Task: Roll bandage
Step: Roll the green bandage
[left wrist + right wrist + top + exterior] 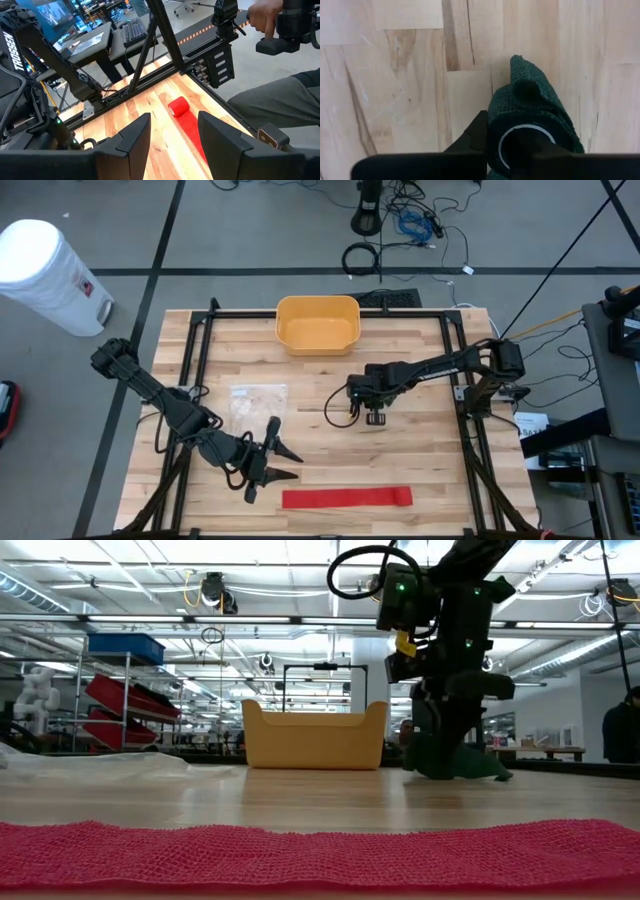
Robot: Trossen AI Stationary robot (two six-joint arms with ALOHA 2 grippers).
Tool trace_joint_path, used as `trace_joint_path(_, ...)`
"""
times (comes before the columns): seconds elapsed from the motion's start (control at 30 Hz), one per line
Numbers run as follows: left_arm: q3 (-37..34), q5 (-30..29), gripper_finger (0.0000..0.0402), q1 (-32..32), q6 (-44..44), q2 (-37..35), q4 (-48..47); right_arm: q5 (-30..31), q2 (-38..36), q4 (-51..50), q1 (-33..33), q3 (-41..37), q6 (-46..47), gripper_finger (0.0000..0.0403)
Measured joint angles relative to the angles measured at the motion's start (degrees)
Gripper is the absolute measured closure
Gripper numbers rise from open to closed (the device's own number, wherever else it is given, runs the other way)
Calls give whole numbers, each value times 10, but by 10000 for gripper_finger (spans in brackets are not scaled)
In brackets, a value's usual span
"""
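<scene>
A dark green bandage roll with a white core lies on the wooden table, right of its middle. My right gripper points down and is shut on it; in the low view the roll rests on the wood under the fingers. A red bandage lies flat along the table's near edge, with its right end rolled up. My left gripper hovers open at the near left, above and left of the red strip, with nothing between its fingers. My right gripper comes at the green roll from above and grips it at its open end, by the white core ring. One finger stands outside the roll's wall; the other seems to be in the hollow. The roll lies on the table, a loose flap beyond it.
A yellow bin stands at the table's far middle. A clear plastic bag lies left of centre. A black frame borders the table. A person's hand with a device shows beyond the table's near edge.
</scene>
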Motion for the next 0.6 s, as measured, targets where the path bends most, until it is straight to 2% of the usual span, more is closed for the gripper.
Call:
trace_joint_path(0.27,0,-9,230,0,6,0,0,-37,-61,-22,31,10,55,367)
trace_joint_path(0.6,0,-13,230,1,30,-1,47,-31,-216,-10,136,58,126,369)
